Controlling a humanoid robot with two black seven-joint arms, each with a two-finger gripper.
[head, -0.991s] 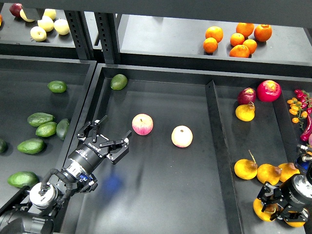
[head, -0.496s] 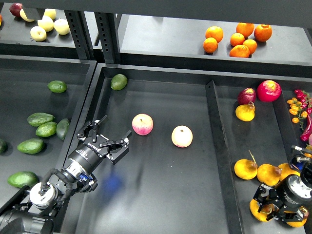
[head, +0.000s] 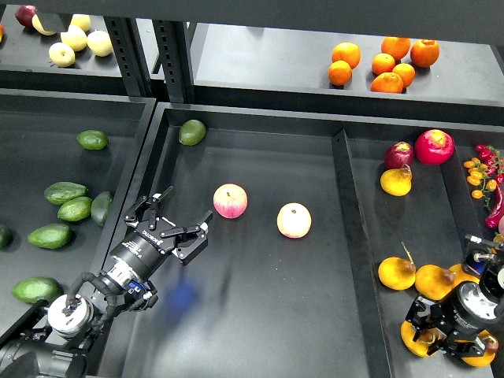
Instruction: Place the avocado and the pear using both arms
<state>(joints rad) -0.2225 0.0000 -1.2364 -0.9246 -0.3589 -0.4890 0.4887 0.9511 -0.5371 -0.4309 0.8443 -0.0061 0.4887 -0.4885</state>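
Observation:
Several green avocados lie in the left tray; the darkest, long one point(head: 101, 208) lies against that tray's right wall. My left gripper point(head: 182, 213) is open and empty, low in the middle tray just right of that wall. Orange-yellow pears lie in the right tray. My right gripper point(head: 435, 334) sits on top of the pear point(head: 413, 340) at the tray's front, with its fingers around it. The gripper is dark and seen end-on, so its grip does not show.
Two pink-and-yellow apples point(head: 230, 200) point(head: 294, 220) and a small olive avocado point(head: 191, 131) lie in the middle tray. More pears point(head: 396, 273) point(head: 395, 180) and red fruit point(head: 434, 146) are in the right tray, and chillies lie beyond its right wall. Oranges point(head: 383, 63) sit on the back shelf.
My right gripper has shifted a little to the left over the front pear. The left arm has not moved.

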